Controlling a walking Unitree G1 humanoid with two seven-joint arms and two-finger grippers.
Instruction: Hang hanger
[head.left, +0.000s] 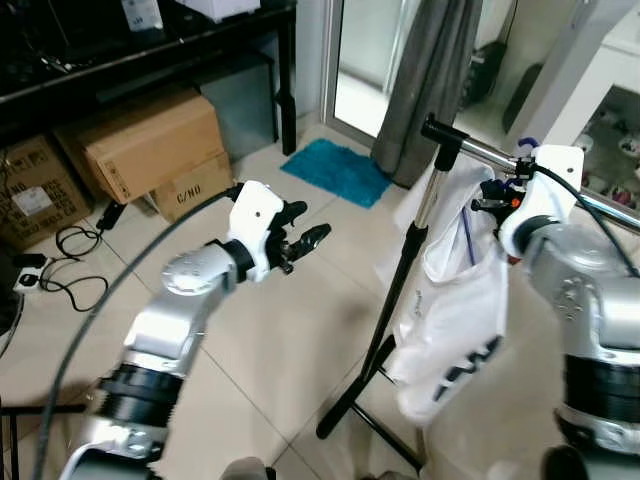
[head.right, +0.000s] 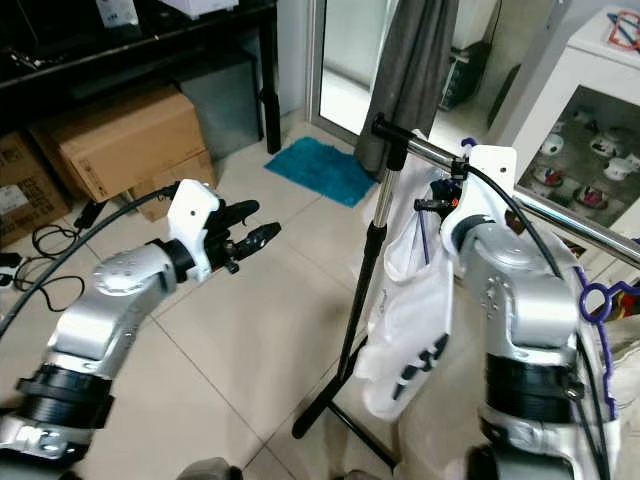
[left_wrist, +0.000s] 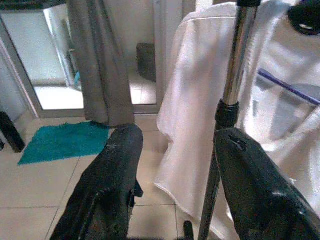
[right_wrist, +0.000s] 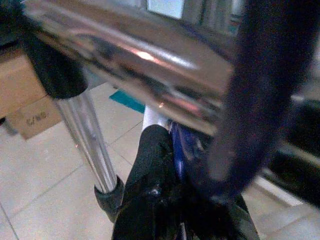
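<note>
A chrome clothes rail (head.left: 478, 148) on a black-jointed stand (head.left: 400, 270) rises at the right. A purple hanger (head.left: 527, 146) carries a white shirt (head.left: 455, 300) that hangs below the rail. My right gripper (head.left: 497, 196) is up at the rail, shut on the hanger's neck. In the right wrist view the dark blue hook (right_wrist: 240, 100) curves over the shiny rail (right_wrist: 140, 55), with the black fingers (right_wrist: 155, 200) just beneath. My left gripper (head.left: 300, 240) is held out left of the stand, open and holding nothing; its fingers (left_wrist: 110, 190) point at the shirt (left_wrist: 195, 100).
Cardboard boxes (head.left: 150, 145) sit under a black table (head.left: 200, 40) at the back left, with cables (head.left: 60, 260) on the tiles. A teal mat (head.left: 335, 170) and a grey curtain (head.left: 430, 80) lie behind the stand. Another purple hanger (head.right: 597, 300) hangs farther right. The stand's legs (head.left: 350, 405) spread over the floor.
</note>
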